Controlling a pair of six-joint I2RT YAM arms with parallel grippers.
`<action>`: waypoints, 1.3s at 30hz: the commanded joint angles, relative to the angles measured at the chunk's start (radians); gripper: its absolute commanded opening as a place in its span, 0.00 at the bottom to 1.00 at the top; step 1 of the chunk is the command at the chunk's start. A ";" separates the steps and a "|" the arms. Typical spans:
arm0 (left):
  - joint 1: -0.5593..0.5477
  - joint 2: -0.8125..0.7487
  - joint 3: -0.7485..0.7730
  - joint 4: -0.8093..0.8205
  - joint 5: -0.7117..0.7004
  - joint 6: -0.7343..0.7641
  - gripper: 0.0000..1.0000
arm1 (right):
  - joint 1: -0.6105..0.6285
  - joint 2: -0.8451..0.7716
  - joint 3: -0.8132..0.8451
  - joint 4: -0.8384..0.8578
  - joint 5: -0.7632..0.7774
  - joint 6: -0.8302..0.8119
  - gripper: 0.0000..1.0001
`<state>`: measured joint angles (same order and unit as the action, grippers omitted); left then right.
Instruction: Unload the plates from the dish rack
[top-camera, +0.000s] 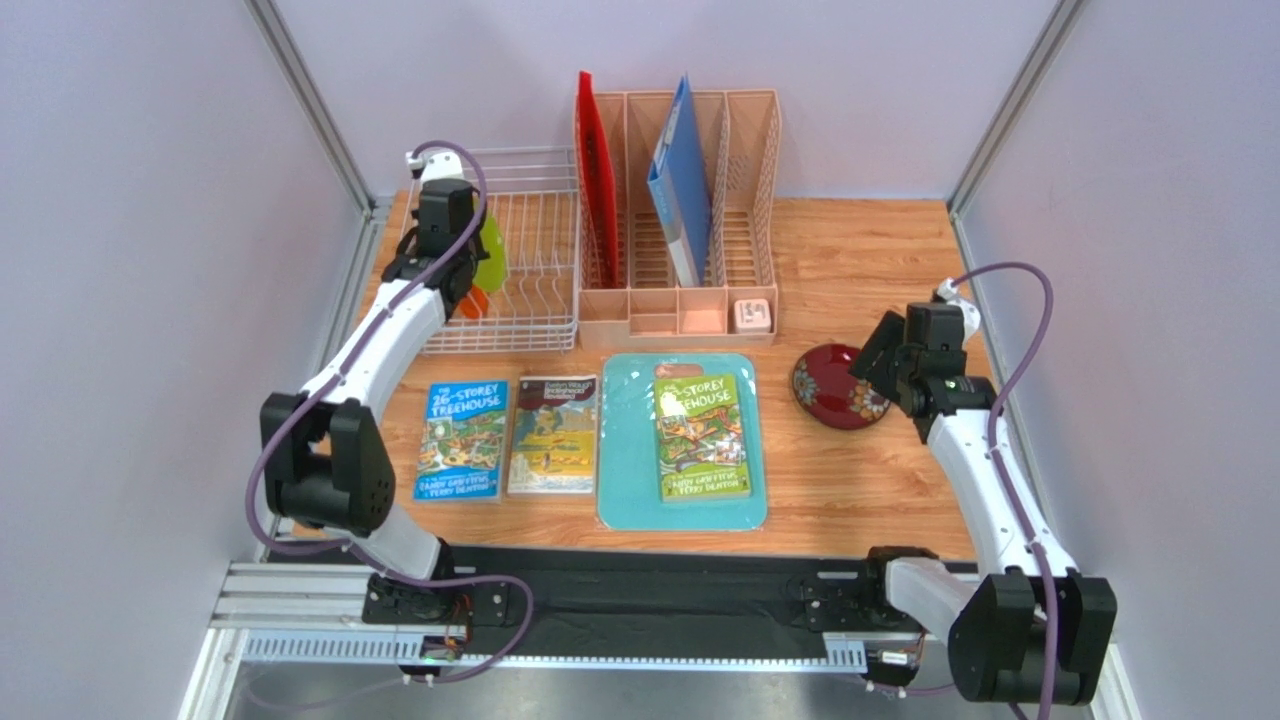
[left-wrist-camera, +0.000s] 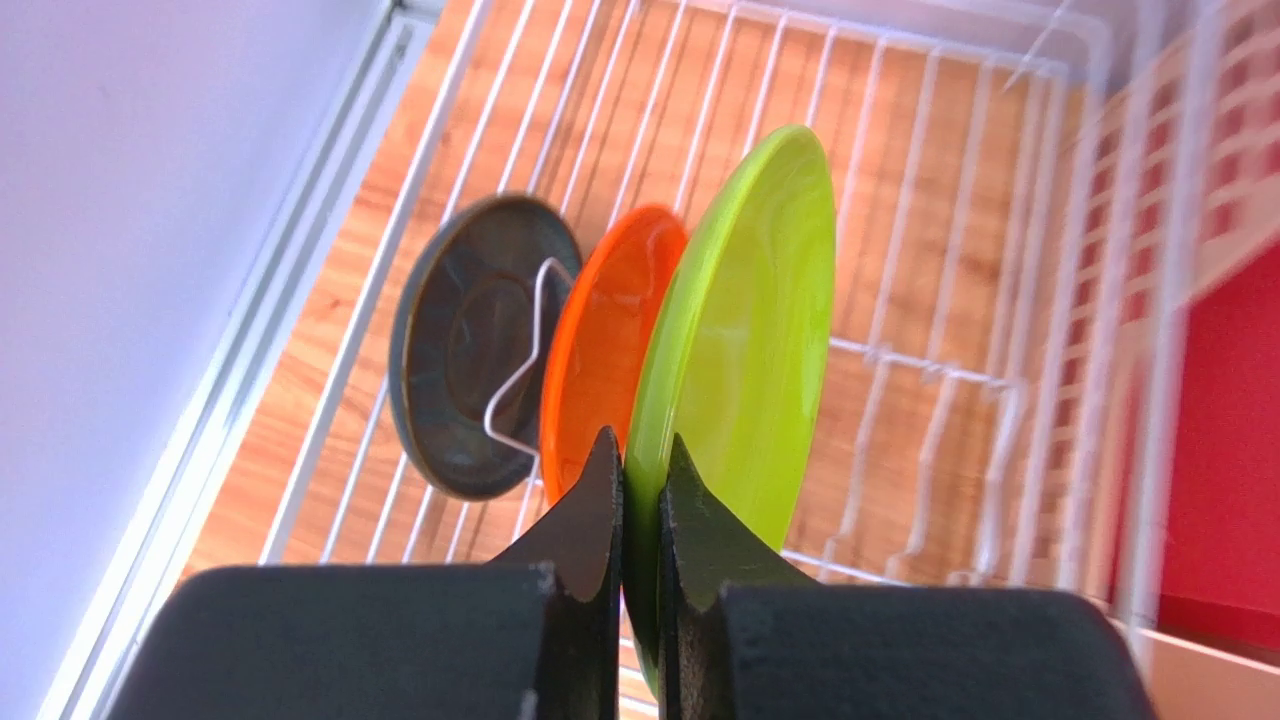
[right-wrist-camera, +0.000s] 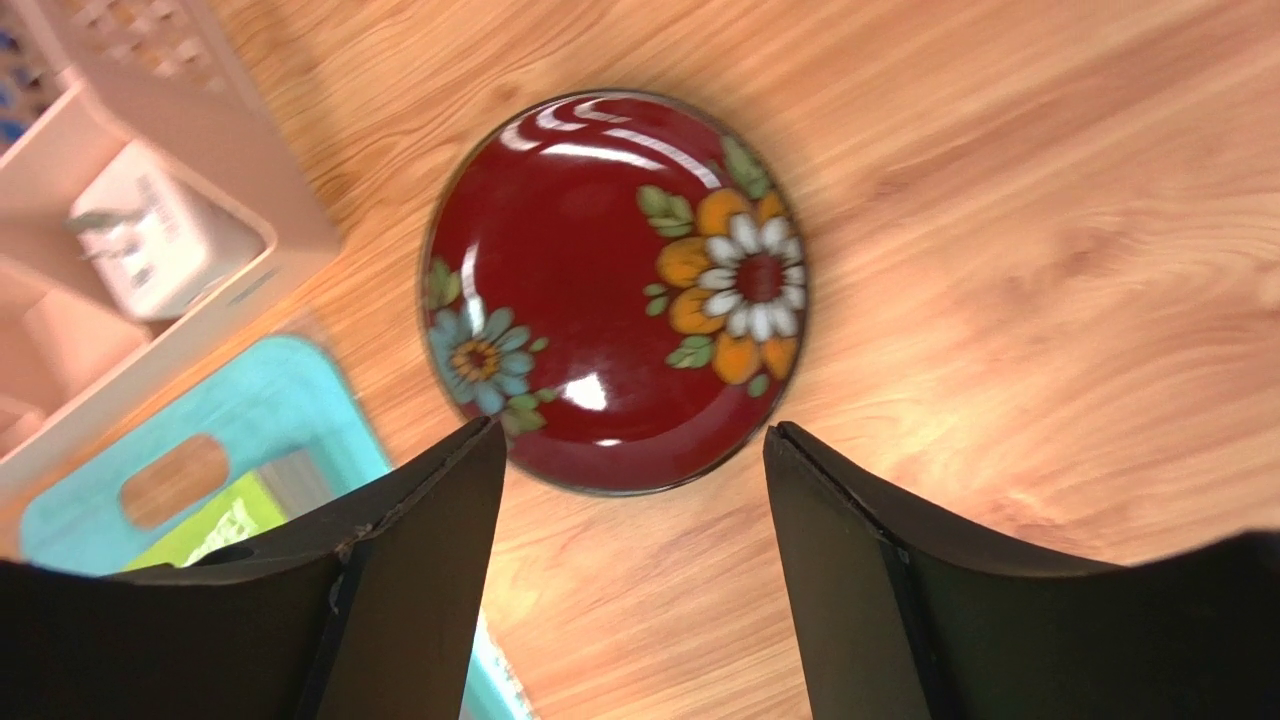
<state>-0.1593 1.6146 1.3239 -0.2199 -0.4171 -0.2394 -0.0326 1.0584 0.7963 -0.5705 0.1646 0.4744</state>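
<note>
The white wire dish rack (top-camera: 526, 270) stands at the back left. In the left wrist view a lime green plate is lifted out of its slot, and two plates stand on edge in the dish rack (left-wrist-camera: 932, 360): an orange plate (left-wrist-camera: 601, 353) and a dark teal-grey plate (left-wrist-camera: 466, 345). My left gripper (left-wrist-camera: 643, 465) is shut on the green plate's rim (top-camera: 492, 258). The dark red flowered plate (top-camera: 836, 384) lies flat on the table at the right. My right gripper (right-wrist-camera: 631, 450) is open and empty above the red plate's right side.
A peach-pink slotted organizer (top-camera: 684, 225) with a red and a blue folder stands behind the centre. A teal cutting board (top-camera: 679, 440) with a book on it lies in the middle. Two more books (top-camera: 504, 435) lie left of it.
</note>
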 joint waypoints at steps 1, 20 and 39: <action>-0.037 -0.149 0.006 -0.022 -0.008 -0.032 0.00 | 0.075 -0.027 0.057 0.032 -0.131 -0.036 0.71; -0.269 -0.541 -0.521 0.201 0.540 -0.471 0.00 | 0.381 -0.031 -0.016 0.346 -0.445 0.061 0.77; -0.482 -0.365 -0.571 0.473 0.615 -0.627 0.00 | 0.419 0.155 -0.121 0.713 -0.612 0.220 0.75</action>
<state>-0.6121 1.2163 0.7063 0.1539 0.1757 -0.8314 0.3794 1.1923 0.6811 0.0124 -0.3943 0.6472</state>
